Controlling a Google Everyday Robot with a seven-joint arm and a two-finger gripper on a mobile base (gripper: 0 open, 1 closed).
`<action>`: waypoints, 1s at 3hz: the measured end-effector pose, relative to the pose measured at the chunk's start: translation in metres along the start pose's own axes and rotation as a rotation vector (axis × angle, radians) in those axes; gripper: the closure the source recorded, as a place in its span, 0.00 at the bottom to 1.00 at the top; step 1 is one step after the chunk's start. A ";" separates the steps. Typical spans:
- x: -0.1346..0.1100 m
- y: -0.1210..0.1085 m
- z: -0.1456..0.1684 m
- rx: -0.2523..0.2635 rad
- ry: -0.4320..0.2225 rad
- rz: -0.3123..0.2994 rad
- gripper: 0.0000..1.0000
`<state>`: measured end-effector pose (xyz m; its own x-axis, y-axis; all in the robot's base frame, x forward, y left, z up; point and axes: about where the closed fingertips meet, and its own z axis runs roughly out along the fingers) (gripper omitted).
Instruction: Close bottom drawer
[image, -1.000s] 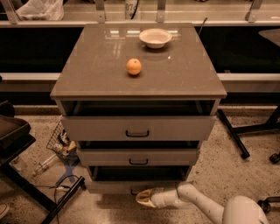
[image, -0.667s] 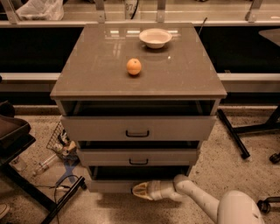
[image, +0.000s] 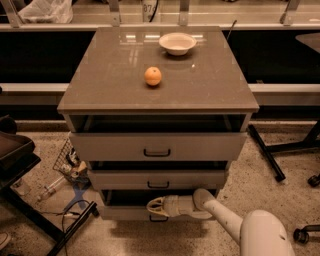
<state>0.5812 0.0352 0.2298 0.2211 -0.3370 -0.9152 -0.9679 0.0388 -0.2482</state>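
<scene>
**Arm pose.** Arm (image: 227, 220) enters from the lower-right corner and rises up-left to a bent wrist joint under the right part of the mid drawer (image: 200, 179). From there it runs approx. level to the left. End effector (image: 154, 205) lies horizontal with its tip pointing left, against the upper edge of the bottom drawer (image: 122, 213) at centre, just above the black handle (image: 159, 218). Grip state: cannot tell.

**Task item.** Bottom drawer is the lowest and narrowest of three in the bench (image: 100, 90). It is pulled out, with a dark gap showing behind its front. Mid drawer and top drawer (image: 110, 146) are also out, each with a dark gap above its front.

**Edges / room.**
- Speckled floor (image: 165, 240) shows in front of the bench, between left-side clutter and the arm.
- Wire basket (image: 65, 157) with cables sits just beside the left-front corner.
- Black chair leg (image: 265, 150) lies near the right side, apart from the bench.
- On the bench top, the orange (image: 153, 76) is near centre and the bowl (image: 177, 43) near the rear edge — both well in from the edges and apart from each other.
</scene>
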 end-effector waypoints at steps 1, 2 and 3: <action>0.000 0.000 0.000 0.000 0.000 0.000 1.00; 0.009 0.031 -0.015 0.015 0.048 0.065 1.00; 0.035 0.094 -0.072 0.111 0.168 0.213 1.00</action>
<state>0.4898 -0.0404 0.1969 -0.0177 -0.4605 -0.8875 -0.9694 0.2253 -0.0976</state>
